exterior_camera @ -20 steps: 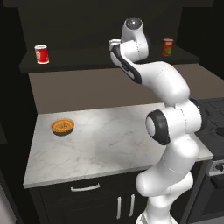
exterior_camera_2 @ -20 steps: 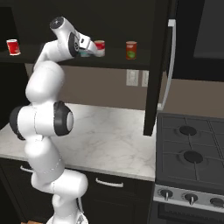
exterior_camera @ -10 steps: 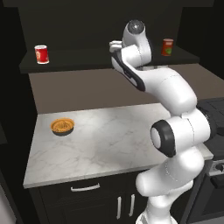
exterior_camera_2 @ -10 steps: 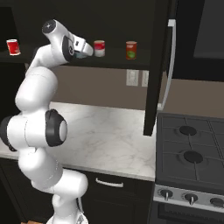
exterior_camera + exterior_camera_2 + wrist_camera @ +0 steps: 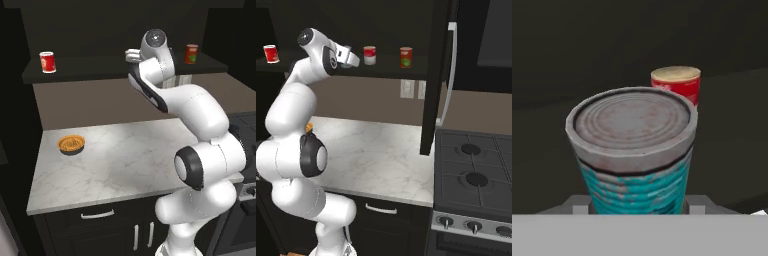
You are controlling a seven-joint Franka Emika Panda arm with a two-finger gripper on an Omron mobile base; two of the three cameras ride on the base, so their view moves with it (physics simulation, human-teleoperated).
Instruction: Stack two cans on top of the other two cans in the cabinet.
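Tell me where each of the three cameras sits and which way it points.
Left base view: behind the arm's left, facing the black open-fronted cabinet; arm rises lower right.
Right base view: behind its right, same cabinet plus black stove; arm rises lower left.
Hand view: on the hand, along the gripper holding the teal grey-rimmed can.
Both base views share the dark red-orange can.

Upright teal can [image 5: 633, 159] in gripper [image 5: 634, 202] — red cans [image 5: 369, 55] on cabinet [image 5: 326, 70] shelf

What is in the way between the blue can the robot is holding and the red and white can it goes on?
Nothing visible. In the hand view the gripper holds the teal can, and the red-and-white can stands behind it on the cabinet shelf with only bare dark shelf between them.
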